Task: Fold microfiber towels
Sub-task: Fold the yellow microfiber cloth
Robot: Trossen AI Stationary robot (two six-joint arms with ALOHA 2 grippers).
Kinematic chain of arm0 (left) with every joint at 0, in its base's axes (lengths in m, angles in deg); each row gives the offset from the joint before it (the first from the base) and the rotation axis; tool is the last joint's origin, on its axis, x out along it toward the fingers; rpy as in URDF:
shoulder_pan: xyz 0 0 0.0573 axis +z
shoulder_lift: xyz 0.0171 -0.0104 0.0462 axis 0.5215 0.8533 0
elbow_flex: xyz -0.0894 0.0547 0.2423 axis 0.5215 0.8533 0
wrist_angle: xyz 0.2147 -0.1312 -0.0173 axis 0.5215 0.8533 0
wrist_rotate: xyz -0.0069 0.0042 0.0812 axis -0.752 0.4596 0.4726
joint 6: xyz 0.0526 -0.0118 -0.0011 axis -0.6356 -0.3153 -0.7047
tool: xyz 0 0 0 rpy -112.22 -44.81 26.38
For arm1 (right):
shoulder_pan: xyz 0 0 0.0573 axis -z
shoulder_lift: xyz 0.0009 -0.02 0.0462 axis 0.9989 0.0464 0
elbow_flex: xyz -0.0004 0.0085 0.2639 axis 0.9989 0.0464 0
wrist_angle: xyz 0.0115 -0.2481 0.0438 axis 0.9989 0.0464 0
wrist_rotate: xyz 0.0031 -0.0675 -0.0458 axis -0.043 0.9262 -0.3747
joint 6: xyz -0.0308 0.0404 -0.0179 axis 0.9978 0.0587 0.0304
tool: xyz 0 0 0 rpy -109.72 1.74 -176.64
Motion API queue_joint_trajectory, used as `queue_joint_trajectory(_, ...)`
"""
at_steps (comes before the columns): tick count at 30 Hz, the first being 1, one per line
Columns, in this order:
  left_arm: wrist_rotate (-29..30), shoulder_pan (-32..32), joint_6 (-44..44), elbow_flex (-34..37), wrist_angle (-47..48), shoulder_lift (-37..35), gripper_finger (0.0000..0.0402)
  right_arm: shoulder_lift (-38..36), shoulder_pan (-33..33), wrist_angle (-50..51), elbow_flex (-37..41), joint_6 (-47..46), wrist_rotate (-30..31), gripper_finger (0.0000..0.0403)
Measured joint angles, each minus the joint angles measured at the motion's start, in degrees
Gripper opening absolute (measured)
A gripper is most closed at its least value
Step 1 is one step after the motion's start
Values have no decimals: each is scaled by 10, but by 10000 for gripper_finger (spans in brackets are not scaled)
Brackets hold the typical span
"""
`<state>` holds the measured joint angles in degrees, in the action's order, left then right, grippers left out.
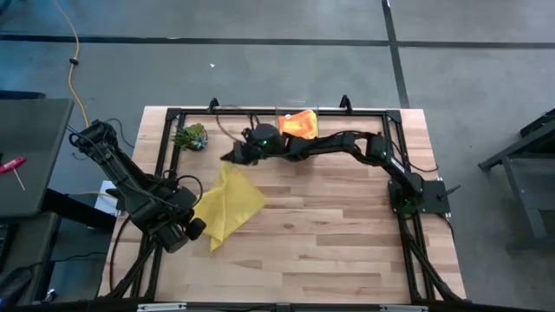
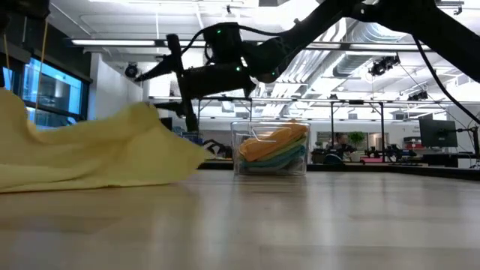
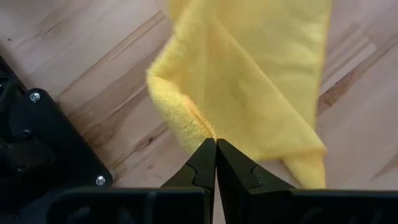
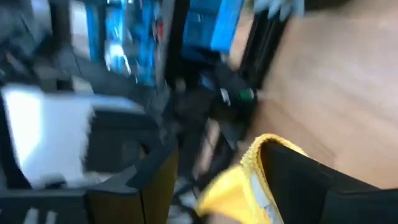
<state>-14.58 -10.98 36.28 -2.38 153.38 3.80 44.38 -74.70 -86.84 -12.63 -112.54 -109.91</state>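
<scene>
The left gripper's (image 3: 216, 163) fingers were pinched on a corner of the soft yellow microfiber towel (image 1: 229, 204), the right gripper's (image 1: 232, 156) parted near its opposite edge, unfolded; other towels (image 2: 274, 148) waited in the clear plastic box (image 2: 271, 171).

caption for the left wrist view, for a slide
Left end effector shut on the yellow towel's edge above the wooden table.

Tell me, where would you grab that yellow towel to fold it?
Probably by its corners. The yellow towel lies rumpled on the table, and the left gripper already pinches an edge from the near left side, the right gripper still open near the far corner.
</scene>
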Motion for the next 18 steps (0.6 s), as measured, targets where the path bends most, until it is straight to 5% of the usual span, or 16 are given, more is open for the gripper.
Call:
queue_joint_trajectory(5, 4, 0, 1, 0, 0, 0, 0, -1, 16, 7, 0, -43, 43, 222)
queue_joint_trajectory(12, 0, 0, 2, 0, -1, 0, 0, 0, 15, 181, 0, 15, 16, 222)
queue_joint_trajectory(18, 2, 0, 2, 0, -1, 0, 0, 0, 12, 89, 0, -3, -16, 222)
